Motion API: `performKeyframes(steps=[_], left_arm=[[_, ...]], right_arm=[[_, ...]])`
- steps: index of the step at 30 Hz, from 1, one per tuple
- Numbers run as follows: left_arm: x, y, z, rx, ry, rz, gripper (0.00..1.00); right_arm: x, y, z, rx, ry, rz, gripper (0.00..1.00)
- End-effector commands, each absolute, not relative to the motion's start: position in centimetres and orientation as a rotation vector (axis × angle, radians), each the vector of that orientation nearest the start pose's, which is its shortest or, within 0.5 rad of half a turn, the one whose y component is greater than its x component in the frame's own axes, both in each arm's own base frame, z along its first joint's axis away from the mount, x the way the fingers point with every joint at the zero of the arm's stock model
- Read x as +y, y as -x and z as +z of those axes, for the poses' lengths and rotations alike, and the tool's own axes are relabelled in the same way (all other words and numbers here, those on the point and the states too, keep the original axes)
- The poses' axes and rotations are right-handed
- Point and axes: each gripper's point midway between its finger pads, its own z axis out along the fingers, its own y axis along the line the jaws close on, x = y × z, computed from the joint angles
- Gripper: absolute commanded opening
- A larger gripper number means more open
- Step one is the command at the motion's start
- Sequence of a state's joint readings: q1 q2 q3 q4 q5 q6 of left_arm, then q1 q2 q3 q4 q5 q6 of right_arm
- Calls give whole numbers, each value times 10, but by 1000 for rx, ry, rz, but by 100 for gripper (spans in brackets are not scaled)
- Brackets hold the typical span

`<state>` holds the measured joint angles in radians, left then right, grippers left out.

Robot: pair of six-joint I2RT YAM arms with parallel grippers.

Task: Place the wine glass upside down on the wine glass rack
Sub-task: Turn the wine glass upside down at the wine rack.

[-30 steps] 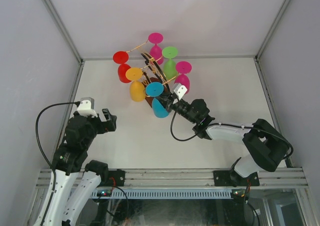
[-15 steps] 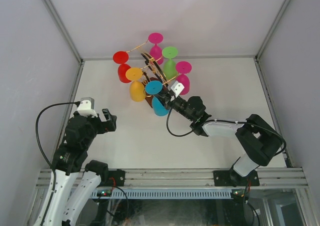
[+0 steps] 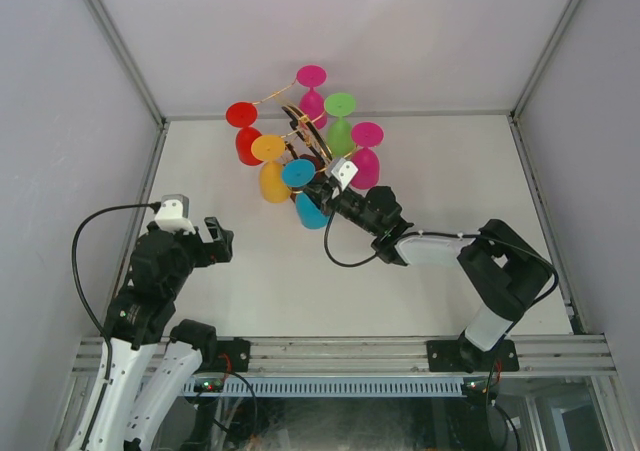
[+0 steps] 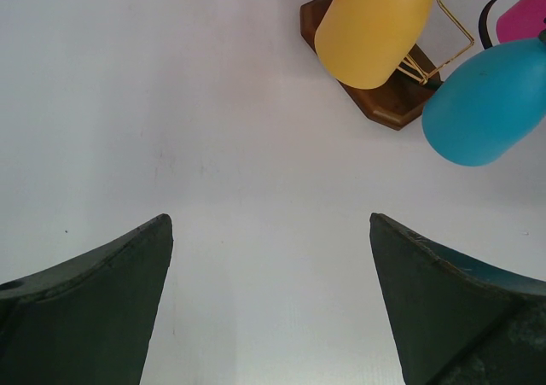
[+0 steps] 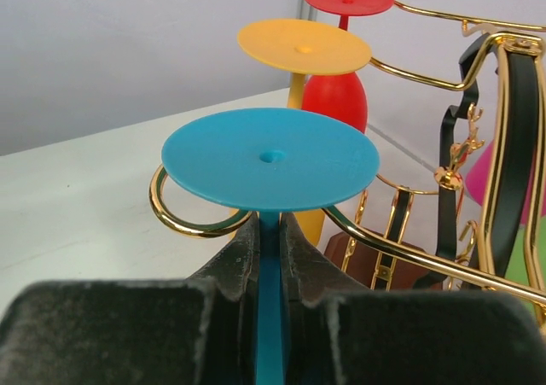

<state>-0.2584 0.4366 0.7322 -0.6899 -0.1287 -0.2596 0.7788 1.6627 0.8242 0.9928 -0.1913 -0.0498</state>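
Observation:
My right gripper is shut on the stem of a blue wine glass, held upside down with its round foot on top. The foot sits just over a curled gold arm of the wine glass rack. In the top view the blue glass hangs at the rack's near side, by the right gripper. The rack stands at the back centre on its brown wooden base. My left gripper is open and empty, well above the table at the left.
Five other glasses hang upside down on the rack: red, yellow, green and two pink. Grey walls enclose the white table. The right arm's black cable loops over the table.
My right gripper has carried the blue glass to the left, closer into the rack. The left arm has not moved.

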Motion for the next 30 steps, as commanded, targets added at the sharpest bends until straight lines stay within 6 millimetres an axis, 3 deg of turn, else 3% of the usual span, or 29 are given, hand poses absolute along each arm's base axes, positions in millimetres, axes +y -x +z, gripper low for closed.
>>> performKeyframes(steps=[1, 14, 30], left_arm=[[-40, -216, 219, 1949, 86, -189, 100], [-42, -216, 217, 1958, 79, -192, 100], [-41, -217, 217, 1959, 80, -191, 100]], right_arm=[[386, -331, 255, 1167, 766, 778, 0], [402, -302, 249, 1127, 917, 915, 0], [395, -284, 250, 1105, 978, 929, 0]])
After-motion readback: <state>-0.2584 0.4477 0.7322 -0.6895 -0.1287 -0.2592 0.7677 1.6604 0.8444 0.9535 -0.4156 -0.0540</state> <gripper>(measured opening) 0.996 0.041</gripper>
